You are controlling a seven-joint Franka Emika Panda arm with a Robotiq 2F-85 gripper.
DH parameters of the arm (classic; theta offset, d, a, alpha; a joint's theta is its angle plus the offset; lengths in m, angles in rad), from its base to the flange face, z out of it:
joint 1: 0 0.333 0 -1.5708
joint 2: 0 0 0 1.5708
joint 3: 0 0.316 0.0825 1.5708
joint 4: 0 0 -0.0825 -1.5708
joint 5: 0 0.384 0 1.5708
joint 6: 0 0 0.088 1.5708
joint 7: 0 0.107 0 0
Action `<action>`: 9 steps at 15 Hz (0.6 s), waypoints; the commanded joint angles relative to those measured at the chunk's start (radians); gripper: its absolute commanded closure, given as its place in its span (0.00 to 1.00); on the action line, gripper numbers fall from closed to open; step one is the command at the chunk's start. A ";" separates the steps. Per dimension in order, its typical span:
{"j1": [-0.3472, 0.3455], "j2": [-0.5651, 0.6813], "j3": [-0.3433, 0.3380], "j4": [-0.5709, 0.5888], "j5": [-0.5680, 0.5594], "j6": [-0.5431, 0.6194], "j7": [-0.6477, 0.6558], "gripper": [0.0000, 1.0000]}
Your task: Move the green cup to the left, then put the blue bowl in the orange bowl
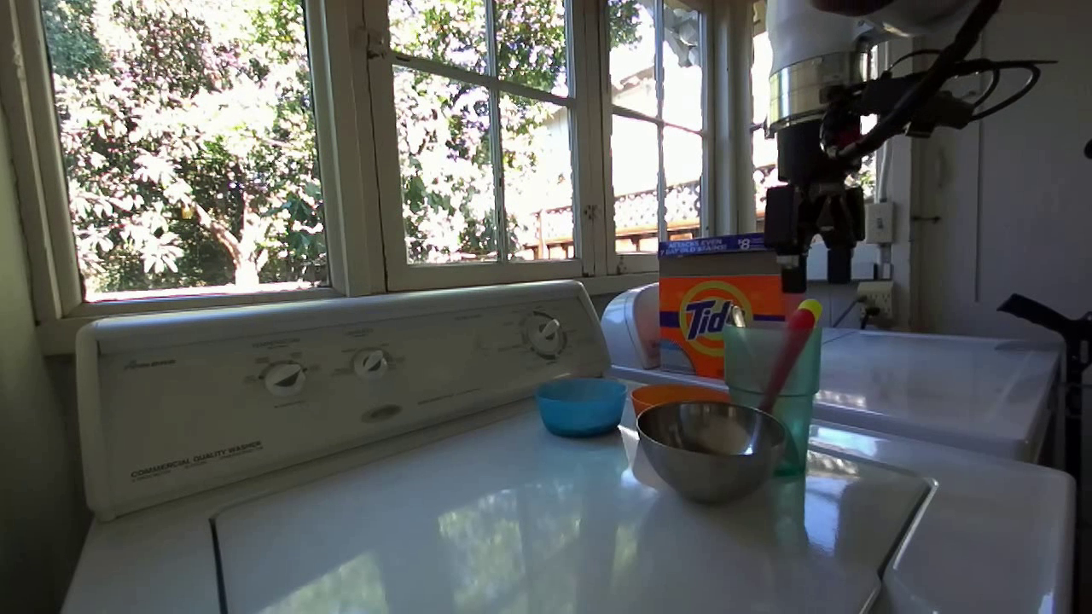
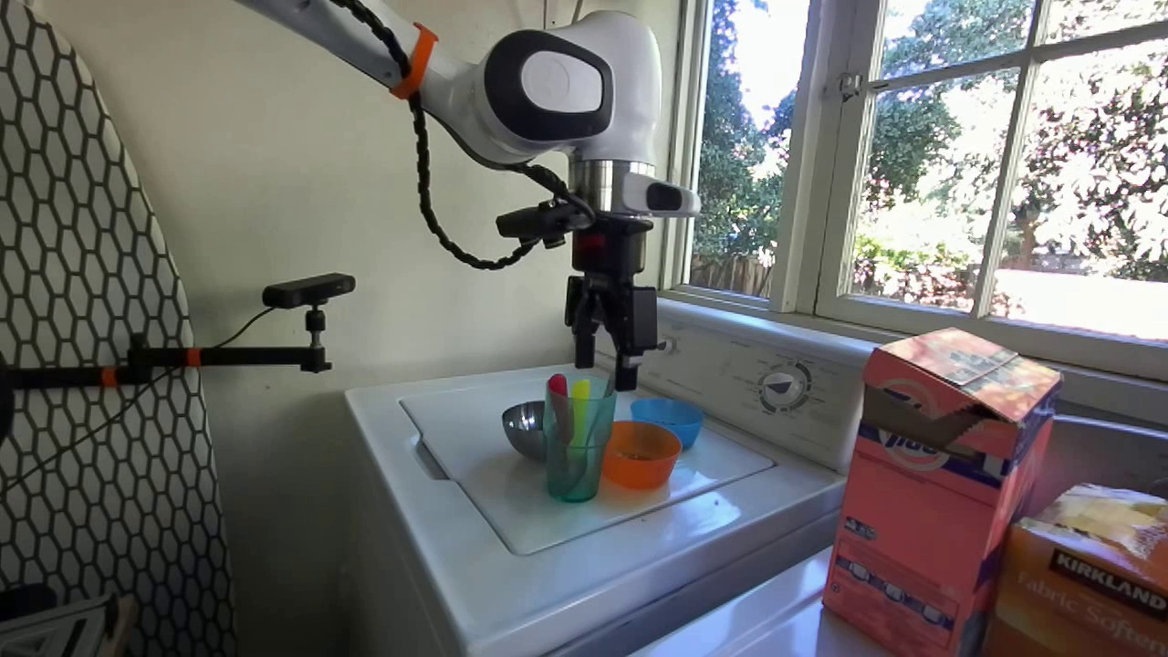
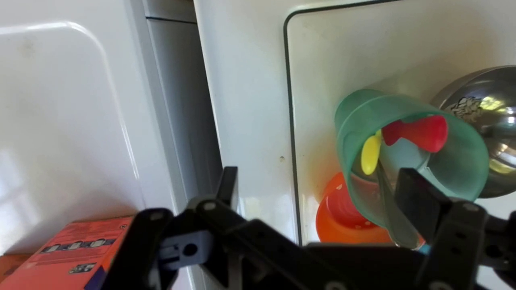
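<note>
The green cup (image 1: 800, 431) stands upright on the washer lid with red and yellow utensils and a metal one in it; it also shows in an exterior view (image 2: 573, 479) and the wrist view (image 3: 358, 106). The orange bowl (image 2: 643, 461) sits close beside the cup, partly hidden in an exterior view (image 1: 678, 394) and under the cup's rim in the wrist view (image 3: 338, 229). The blue bowl (image 1: 580, 414) sits behind it towards the control panel (image 2: 671, 422); only a sliver shows in the wrist view. My gripper (image 1: 816, 271) is open and empty, above the cup's utensils (image 2: 604, 360).
A shiny metal bowl (image 1: 712, 467) with small bits in it stands close beside the cup (image 3: 504, 141). A Tide box (image 2: 903, 538) and a Kirkland box (image 2: 1086, 584) stand on the neighbouring machine. The washer's control panel (image 1: 341, 392) rises at the back below the windows.
</note>
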 commanded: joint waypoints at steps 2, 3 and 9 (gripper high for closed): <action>0.006 0.046 -0.013 -0.006 0.091 0.054 -0.132 0.00; 0.005 0.052 -0.013 -0.009 0.115 0.055 -0.165 0.00; -0.005 0.092 -0.015 -0.010 0.176 0.047 -0.267 0.13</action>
